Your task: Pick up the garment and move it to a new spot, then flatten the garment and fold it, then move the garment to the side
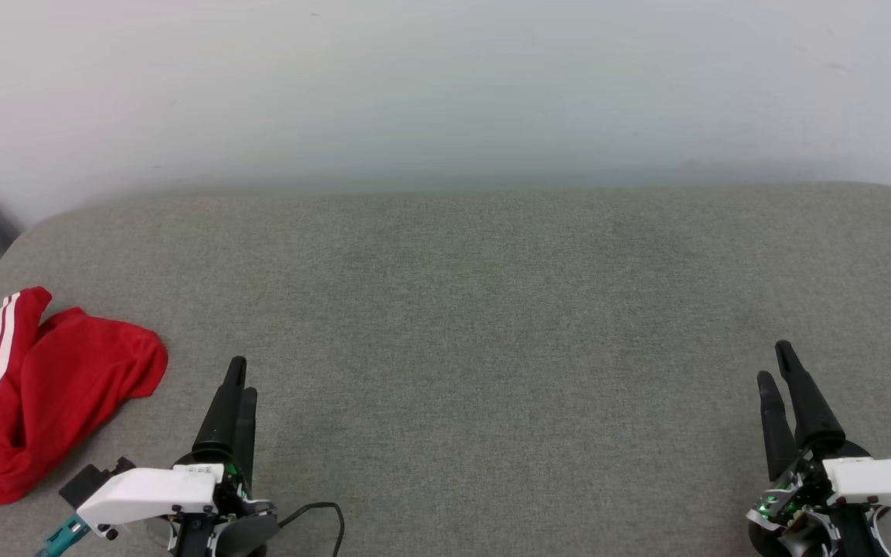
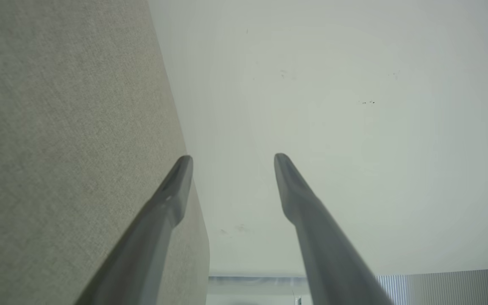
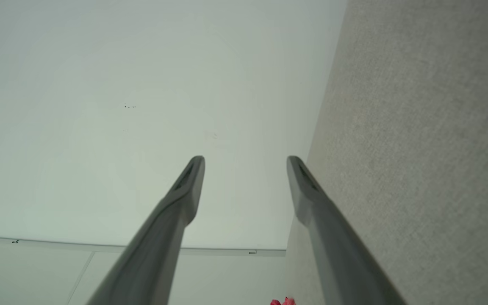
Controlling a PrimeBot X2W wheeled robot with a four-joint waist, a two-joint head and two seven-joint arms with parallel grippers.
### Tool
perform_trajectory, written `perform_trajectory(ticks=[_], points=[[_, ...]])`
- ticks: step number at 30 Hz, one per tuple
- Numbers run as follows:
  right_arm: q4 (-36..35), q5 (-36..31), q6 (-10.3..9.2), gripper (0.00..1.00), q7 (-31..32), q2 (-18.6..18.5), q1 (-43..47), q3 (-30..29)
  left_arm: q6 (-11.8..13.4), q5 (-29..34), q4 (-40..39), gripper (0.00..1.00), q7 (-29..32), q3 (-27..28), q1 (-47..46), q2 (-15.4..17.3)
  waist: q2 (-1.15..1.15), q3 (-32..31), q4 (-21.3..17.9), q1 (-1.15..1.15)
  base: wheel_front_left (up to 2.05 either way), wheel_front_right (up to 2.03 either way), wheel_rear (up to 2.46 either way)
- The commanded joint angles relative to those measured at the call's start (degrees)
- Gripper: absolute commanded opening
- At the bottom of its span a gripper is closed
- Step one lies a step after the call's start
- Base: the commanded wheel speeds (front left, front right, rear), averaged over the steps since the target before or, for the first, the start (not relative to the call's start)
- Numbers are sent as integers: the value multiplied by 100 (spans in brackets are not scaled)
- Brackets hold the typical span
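Left gripper [image 1: 243, 377], beside the jersey [image 1: 51, 394], and right gripper [image 1: 773, 361] are hovering spread and empty; pickup is probably starting, needing a reach.

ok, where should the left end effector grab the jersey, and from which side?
Probably the raised red fold at the right edge of the jersey, coming down from the side where the left end effector is. The jersey lies crumpled, that fold bulges nearest the open end effector, and its far side runs out of the head view.
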Motion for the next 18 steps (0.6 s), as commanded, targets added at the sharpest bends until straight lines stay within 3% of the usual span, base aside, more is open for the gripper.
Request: perform_trajectory(ticks=[1, 7, 18], points=[[-156, -103, 1, 100, -74, -35, -115, 70, -2, 128, -153, 100, -80, -74, -179, 22, 0, 0, 2, 0, 0, 0, 0], [-253, -586, 1, 100, -234, -147, -148, 252, -2, 629, -319, 100, -232, -146, -207, 19, 0, 5, 9, 0, 0, 0, 0], [-443, -2515, 1, 100, -530, -218, -185, 357, -2, 2521, -485, 100, -529, -368, -251, 34, 0, 8, 15, 0, 0, 0, 0]])
